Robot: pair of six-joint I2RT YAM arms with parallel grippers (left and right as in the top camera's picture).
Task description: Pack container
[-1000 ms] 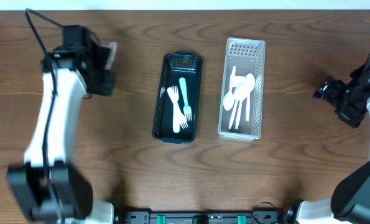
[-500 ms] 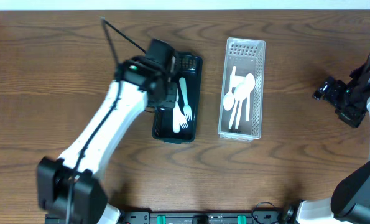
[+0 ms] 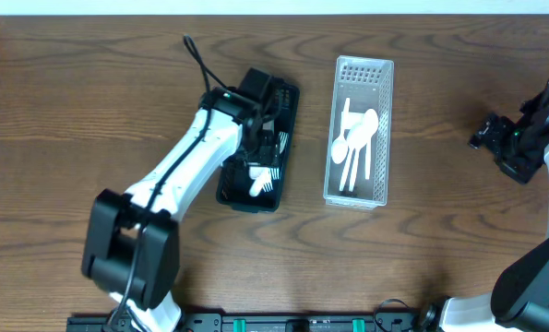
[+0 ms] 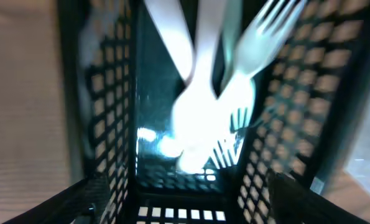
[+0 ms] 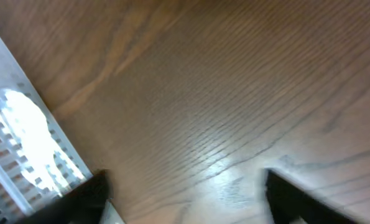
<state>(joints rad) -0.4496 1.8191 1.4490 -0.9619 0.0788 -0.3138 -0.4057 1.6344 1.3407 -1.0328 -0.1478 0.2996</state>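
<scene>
A black mesh basket [image 3: 240, 195] lies left of centre, slightly askew, with white plastic forks [image 3: 258, 181] in it. My left gripper [image 3: 261, 103] hangs over the basket's middle. In the left wrist view its jaws stand wide apart, the gripper [image 4: 188, 208] looking down into the basket [image 4: 110, 112] at the forks [image 4: 203, 112] lying loose, nothing between the fingers [image 4: 88, 199]. A clear mesh basket [image 3: 382, 111] to the right holds white spoons [image 3: 355, 143]. My right gripper [image 3: 492, 135] is far right, open over bare wood [image 5: 185, 199].
The wooden table [image 3: 440, 258] runs around both baskets. The clear basket's corner [image 5: 17, 143] shows at the left edge of the right wrist view. A black cable [image 3: 196, 57] arcs up behind the left arm.
My left arm swung from the far left to over the black basket and its jaws opened. Another fork now lies in the basket, which has turned slightly. The right arm has stayed put.
</scene>
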